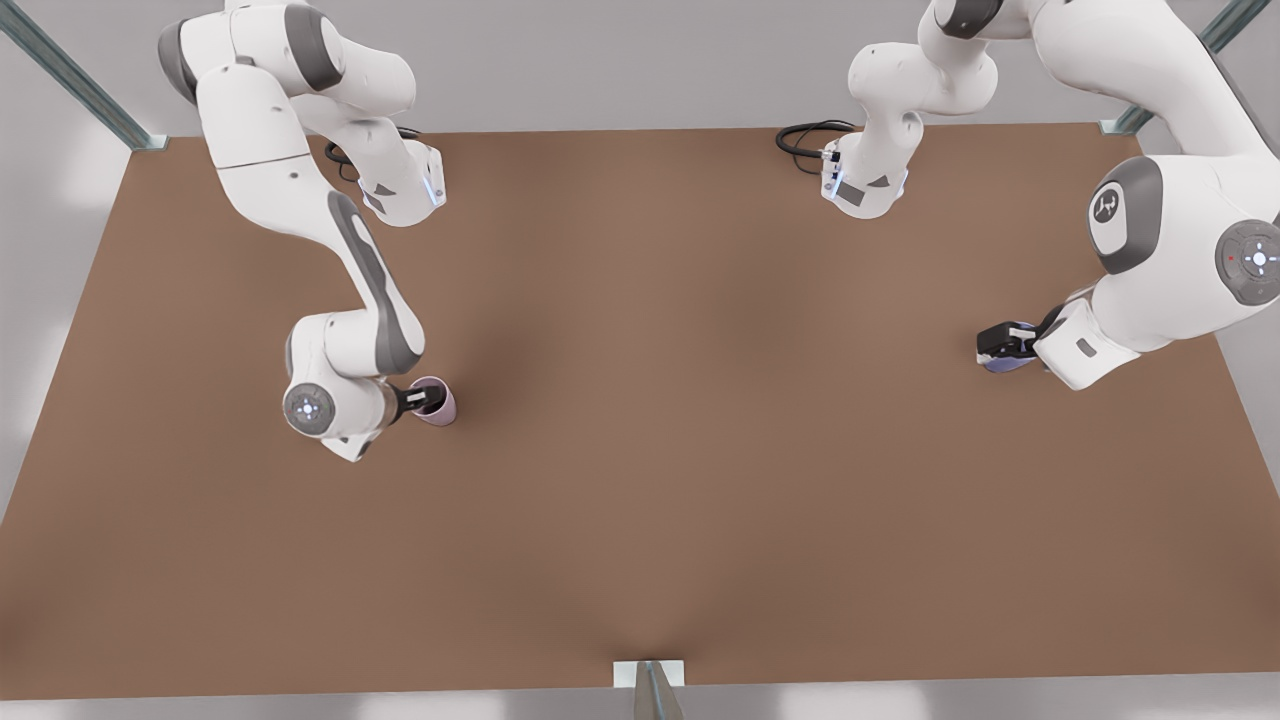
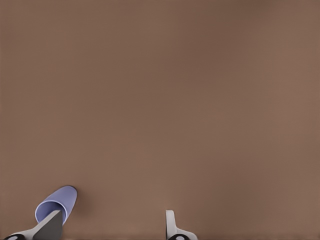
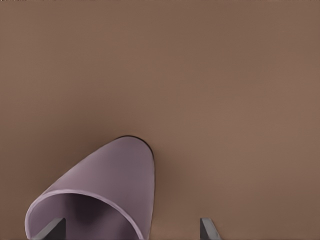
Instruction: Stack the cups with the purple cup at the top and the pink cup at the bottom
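The pink cup (image 1: 446, 406) stands on the brown table (image 1: 640, 420) toward the front view's left. My right gripper (image 1: 424, 398) is at its rim, open, one dark finger reaching into the mouth. In the right wrist view the pink cup (image 3: 115, 175) is close up; one fingertip (image 3: 52, 229) sits inside it, the other outside, and the right gripper (image 3: 130, 230) straddles the wall. The purple cup (image 1: 1006, 366) is at the front view's right, mostly hidden under my left gripper (image 1: 1003, 343). The left gripper (image 2: 111, 227) is open above the purple cup (image 2: 62, 199), one finger over its mouth.
Both arms' bases and black cables (image 1: 805, 137) sit along the table's far edge. A metal post (image 1: 650, 690) stands at the middle of the near edge. Bare brown tabletop stretches between the two cups.
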Controlling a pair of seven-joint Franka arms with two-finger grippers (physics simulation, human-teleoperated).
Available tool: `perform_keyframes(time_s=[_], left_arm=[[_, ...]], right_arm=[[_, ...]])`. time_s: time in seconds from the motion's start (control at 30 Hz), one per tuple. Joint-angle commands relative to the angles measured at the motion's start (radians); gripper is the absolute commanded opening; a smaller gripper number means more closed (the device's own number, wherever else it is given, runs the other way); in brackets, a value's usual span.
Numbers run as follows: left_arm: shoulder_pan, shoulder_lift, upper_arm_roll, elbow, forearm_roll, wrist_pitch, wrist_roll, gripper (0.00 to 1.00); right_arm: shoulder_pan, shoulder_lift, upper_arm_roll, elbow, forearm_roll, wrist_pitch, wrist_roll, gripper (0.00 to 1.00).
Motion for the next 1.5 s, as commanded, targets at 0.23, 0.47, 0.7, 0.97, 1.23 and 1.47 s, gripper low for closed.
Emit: perform_keyframes(time_s=[0.23,0.47,0.7,0.97,1.23,1.47], left_arm=[[0.0,0.002,0.0,0.0,0.001,-0.017,-0.002,1.0],[0.0,0.011,0.0,-0.001,0.002,-0.011,0.003,1.0],[0.0,0.042,0.005,0.008,0.035,0.036,-0.007,1.0],[-0.018,-0.001,-0.004,-0.041,0.035,0.066,-0.011,1.0],[0.103,-0.024,0.049,-0.409,0.078,0.467,0.084,1.0],[0.282,0.05,0.163,-0.457,0.008,0.468,0.509,1.0]], right_arm=[[0.0,0.012,0.002,-0.033,0.001,0.134,0.017,0.29],[0.0,0.007,0.002,-0.024,0.003,0.131,0.019,0.21],[0.002,-0.005,0.114,0.105,0.007,0.115,0.266,0.21],[0.284,0.211,0.217,0.623,-0.086,0.076,0.581,0.21],[0.552,0.59,0.158,1.208,-0.212,-0.119,0.996,0.21],[0.586,0.692,0.129,1.216,-0.217,-0.102,0.991,0.21]])
